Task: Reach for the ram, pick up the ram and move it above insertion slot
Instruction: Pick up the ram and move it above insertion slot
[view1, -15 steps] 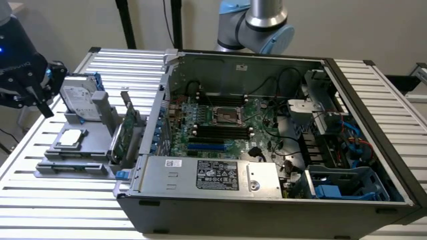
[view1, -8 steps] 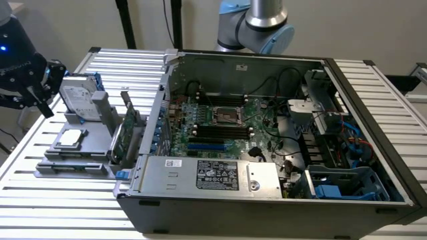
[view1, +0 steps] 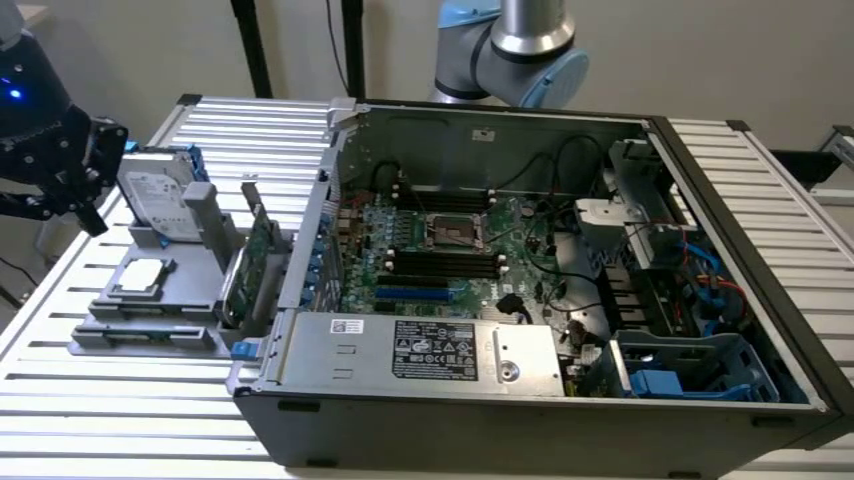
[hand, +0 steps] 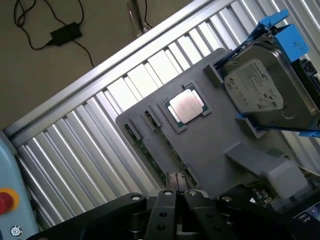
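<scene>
Closest to us is the claw (hand: 181, 192), hanging over the grey holder (hand: 227, 165) on the slatted table (view1: 400, 455), off to the exterior view's left of the open computer case (view1: 534, 400). It's pressed together, and we see nothing in its grip. The ram (hand: 155, 159) sits in the holder, standing on edge in a slot with a clip at each end. It's just beside the processor chip (hand: 187, 106) and near the hard drive (hand: 260, 90) in its blue bracket. By our read the reach isn't done: the claw is still well above the ram, and we see no contact. Pick-up isn't done and neither is the carry. The black memory slots (view1: 441, 262) on the board inside the case are well apart from where the claw hangs now, with the case wall in between. As for the ram, we only get it edge-on: a long, very thin green strip, upright and straight, seated evenly along the slot. Chips and label are too small for us to make out here.
</scene>
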